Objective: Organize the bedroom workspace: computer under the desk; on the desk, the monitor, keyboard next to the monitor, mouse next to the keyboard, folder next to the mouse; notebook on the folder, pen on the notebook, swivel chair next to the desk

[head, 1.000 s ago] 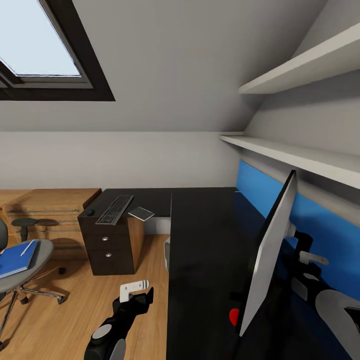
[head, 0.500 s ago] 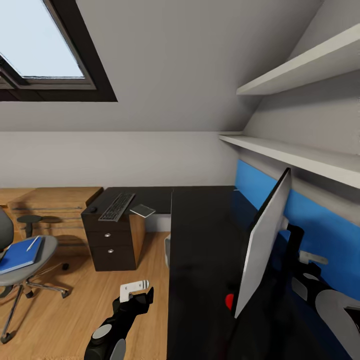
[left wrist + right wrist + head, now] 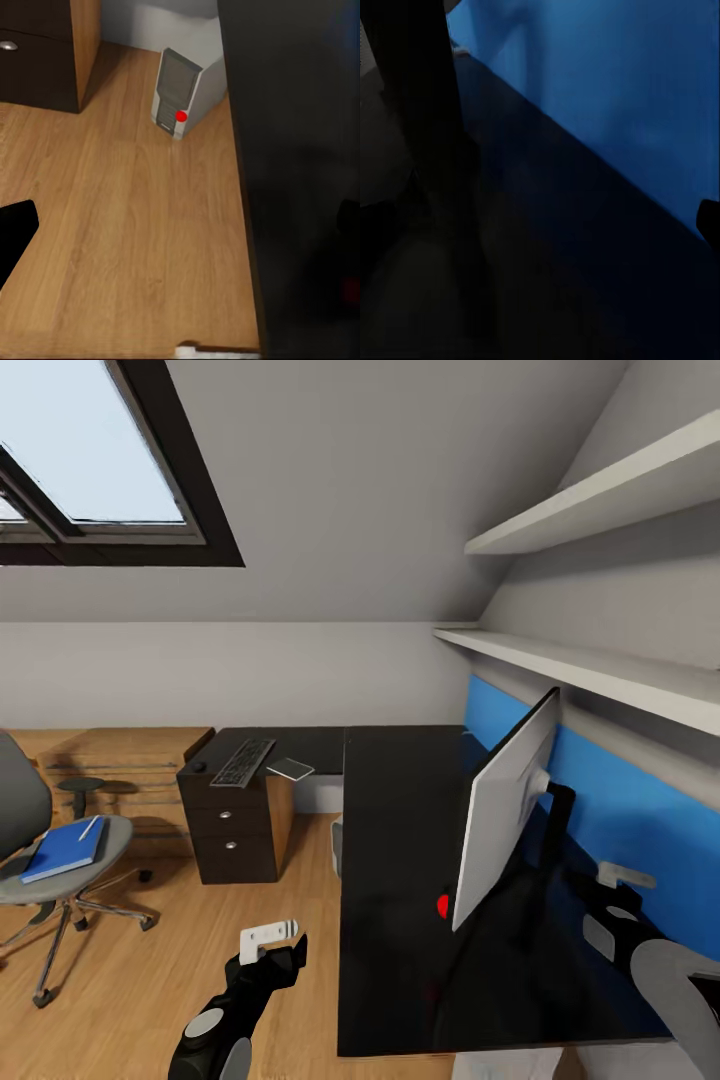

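Observation:
The black-topped desk (image 3: 400, 840) runs away from me at right. On it stands the monitor (image 3: 500, 810), pale back toward me, stand (image 3: 435, 112) by the blue back panel (image 3: 622, 90). On the far wing lie the keyboard (image 3: 243, 761), a small dark mouse (image 3: 199, 767) and a thin grey slab (image 3: 291, 768), maybe the notebook. The computer (image 3: 184, 94) stands under the desk. The swivel chair (image 3: 110, 850) at left carries a blue folder (image 3: 62, 850) with the pen (image 3: 90, 827) on it. My left gripper (image 3: 270, 942) hangs open over the floor, my right gripper (image 3: 620, 890) open behind the monitor.
A black drawer unit (image 3: 230, 830) holds up the desk's far wing, with a light wooden dresser (image 3: 130, 760) beside it. Two wall shelves (image 3: 590, 670) jut out above the desk. Wooden floor (image 3: 150, 980) lies open between the chair and the desk.
The whole picture has shifted, so the camera has moved back. The monitor and desk look farther off and the desk's near edge now shows. Both arms keep their pose.

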You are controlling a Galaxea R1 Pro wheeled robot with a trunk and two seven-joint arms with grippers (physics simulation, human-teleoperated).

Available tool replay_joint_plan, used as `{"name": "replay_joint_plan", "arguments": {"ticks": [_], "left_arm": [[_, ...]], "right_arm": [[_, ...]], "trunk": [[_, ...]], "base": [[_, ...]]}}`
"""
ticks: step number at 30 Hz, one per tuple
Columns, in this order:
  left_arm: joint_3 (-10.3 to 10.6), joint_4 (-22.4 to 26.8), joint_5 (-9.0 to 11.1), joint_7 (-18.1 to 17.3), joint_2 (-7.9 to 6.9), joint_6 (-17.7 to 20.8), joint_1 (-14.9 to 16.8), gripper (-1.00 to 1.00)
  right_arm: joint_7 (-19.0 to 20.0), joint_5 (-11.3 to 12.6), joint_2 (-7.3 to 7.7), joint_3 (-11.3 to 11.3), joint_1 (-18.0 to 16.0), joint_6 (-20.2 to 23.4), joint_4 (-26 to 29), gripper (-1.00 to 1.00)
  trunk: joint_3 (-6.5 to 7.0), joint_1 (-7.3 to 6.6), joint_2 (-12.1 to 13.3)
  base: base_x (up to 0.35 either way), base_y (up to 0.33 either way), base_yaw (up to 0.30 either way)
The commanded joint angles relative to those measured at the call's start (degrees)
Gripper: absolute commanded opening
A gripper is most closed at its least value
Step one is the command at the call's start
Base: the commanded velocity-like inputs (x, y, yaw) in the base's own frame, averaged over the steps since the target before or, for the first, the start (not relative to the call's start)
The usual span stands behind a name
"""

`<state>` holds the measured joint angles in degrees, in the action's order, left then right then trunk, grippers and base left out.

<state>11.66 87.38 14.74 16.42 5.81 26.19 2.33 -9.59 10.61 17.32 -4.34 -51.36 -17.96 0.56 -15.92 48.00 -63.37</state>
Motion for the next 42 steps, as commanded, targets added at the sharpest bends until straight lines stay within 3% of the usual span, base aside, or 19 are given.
{"name": "replay_joint_plan", "arguments": {"ticks": [1, 9, 14, 20, 21, 24, 28, 29, 31, 34, 35, 40, 42], "left_arm": [[0.1, 0.0, 0.6, 0.5, -0.01, 0.3, 0.0, 1.0], [0.0, -2.2, 0.6, 0.5, 0.0, 0.3, 0.0, 1.0], [0.0, -2.5, 0.6, 0.5, -0.01, 0.4, 0.0, 1.0], [0.0, -2.6, 0.5, 0.5, -0.01, 0.3, 0.0, 1.0], [0.0, -2.6, 0.5, 0.5, -0.01, 0.3, 0.0, 1.0], [0.1, -2.7, 0.5, 0.5, -0.01, 0.3, 0.0, 1.0], [0.2, -2.7, 0.5, 0.5, 0.01, 0.2, 0.0, 1.0], [0.3, -2.7, 0.4, 0.5, 0.03, 0.2, 0.0, 1.0], [0.4, -2.7, 0.4, 0.5, 0.05, 0.2, 0.0, 1.0], [0.5, -2.9, 0.4, 0.5, 0.1, 0.2, 0.0, 1.0], [0.5, -3.3, 0.4, 0.5, 0.13, 0.2, 0.0, 1.0], [0.5, -3.8, 0.4, 0.5, 0.15, 0.1, 0.0, 1.0], [0.5, -4.0, 0.3, 0.5, 0.14, 0.1, 0.0, 1.0]], "right_arm": [[0.1, 0.1, -0.06, -0.4, -0.1, -0.6, 0.0, 1.0], [0.2, 0.2, -2.35, -0.5, -0.2, -0.3, 1.0, 1.0], [0.2, 0.4, -2.91, -0.8, -0.2, 1.9, 3.4, 1.0], [0.3, 0.9, -4.43, -1.1, 0.0, 9.1, 8.3, 1.0], [0.3, 0.9, -5.35, -1.2, 0.5, 11.2, 10.5, 1.0], [0.2, 0.9, -6.21, -1.2, 2.5, 13.6, 15.1, 1.0], [-0.3, 0.9, -6.95, -1.2, 11.3, 21.9, 32.9, 1.0], [-1.0, 0.9, -7.47, -1.2, 16.0, 26.3, 42.1, 1.0], [-2.4, 0.8, -8.31, -1.2, 20.9, 30.5, 51.3, 1.0], [-5.6, 0.7, -10.13, -1.2, 27.4, 34.8, 62.4, 1.0], [-8.1, 0.6, -11.46, -1.1, 30.4, 36.5, 67.7, 1.0], [-13.4, 0.1, -14.74, -0.5, 34.6, 38.7, 75.4, 1.0], [-14.8, -0.9, -15.79, 0.8, 35.5, 38.9, 77.0, 1.0]], "trunk": [[-0.08, -0.03, -0.1], [-0.08, -0.03, -0.1], [-0.08, -0.03, -0.1], [-0.08, -0.03, -0.1], [-0.08, -0.03, -0.1], [-0.08, -0.03, -0.1], [-0.08, -0.03, -0.1], [-0.08, -0.03, -0.1], [-0.08, -0.03, -0.1], [-0.08, -0.03, -0.1], [-0.08, -0.03, -0.1], [-0.08, -0.03, -0.1], [-0.08, -0.03, -0.1]], "base": [[-0.332, 0.067, 0.0], [-0.333, 0.09, 0.0], [-0.329, 0.1, 0.0], [-0.172, 0.048, 0.0], [-0.041, 0.011, 0.0], [-0.023, 0.006, 0.0], [-0.007, 0.002, 0.0], [-0.003, 0.001, 0.0], [-0.002, 0.001, 0.0], [-0.001, 0.0, 0.0], [-0.001, 0.006, 0.0], [0.0, 0.088, 0.0], [0.0, 0.242, 0.0]]}}
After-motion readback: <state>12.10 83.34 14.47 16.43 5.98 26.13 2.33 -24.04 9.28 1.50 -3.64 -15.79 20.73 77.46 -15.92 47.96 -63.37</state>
